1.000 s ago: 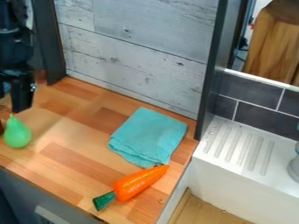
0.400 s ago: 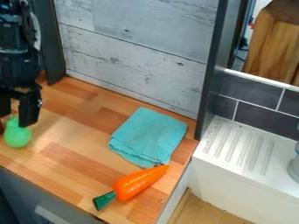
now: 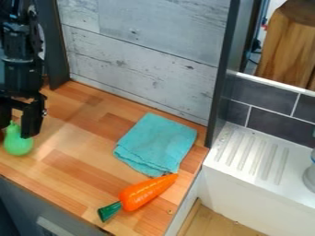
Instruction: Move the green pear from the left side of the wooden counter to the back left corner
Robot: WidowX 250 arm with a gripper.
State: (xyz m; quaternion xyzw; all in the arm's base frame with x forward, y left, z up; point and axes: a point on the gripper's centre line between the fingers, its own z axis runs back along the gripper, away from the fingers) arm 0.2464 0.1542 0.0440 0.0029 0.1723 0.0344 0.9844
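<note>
Your gripper (image 3: 16,132) has come lower at the green pear (image 3: 18,144), with its jaws open; I think you are nearly ready for grasping.

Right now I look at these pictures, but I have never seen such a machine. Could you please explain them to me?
The black machine at the upper left is a robot arm. Its two-finger gripper hangs down, fingers apart, around the top of a green, pear-shaped object. Nothing looks clamped; whether they touch, I cannot tell. A fixed camera takes the view, looking down at a slant. On the wooden countertop also lie a folded turquoise cloth and an orange toy carrot with a green top. Right of it is a white, grooved drainboard.
</note>
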